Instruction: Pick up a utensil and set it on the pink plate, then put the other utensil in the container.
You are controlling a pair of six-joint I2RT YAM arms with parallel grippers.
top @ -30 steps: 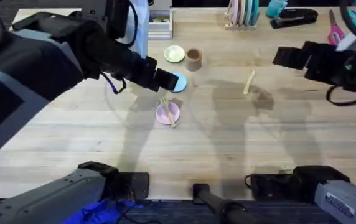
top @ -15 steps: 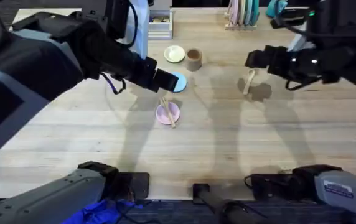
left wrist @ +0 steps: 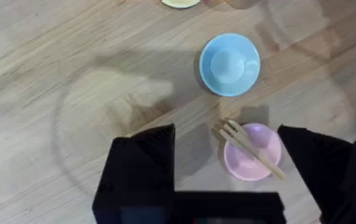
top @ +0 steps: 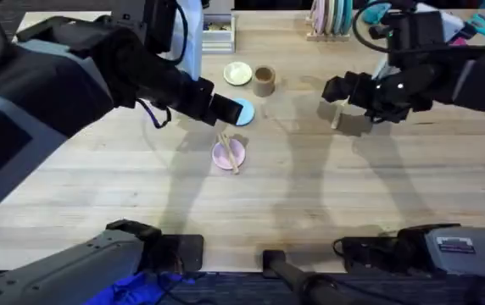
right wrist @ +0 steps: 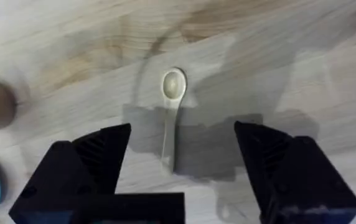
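Fork lies across pink plate, tines overhanging rim. Left gripper hovers above it, fingers spread wide, holding nothing. Right gripper gapes wide over spoon flat on table, empty. Tan cup stands apart.

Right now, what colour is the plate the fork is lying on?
Pale pink plate, wooden fork across it; clearest in the left wrist view.

Bright overhead light; soft shadows (near arms blurred).
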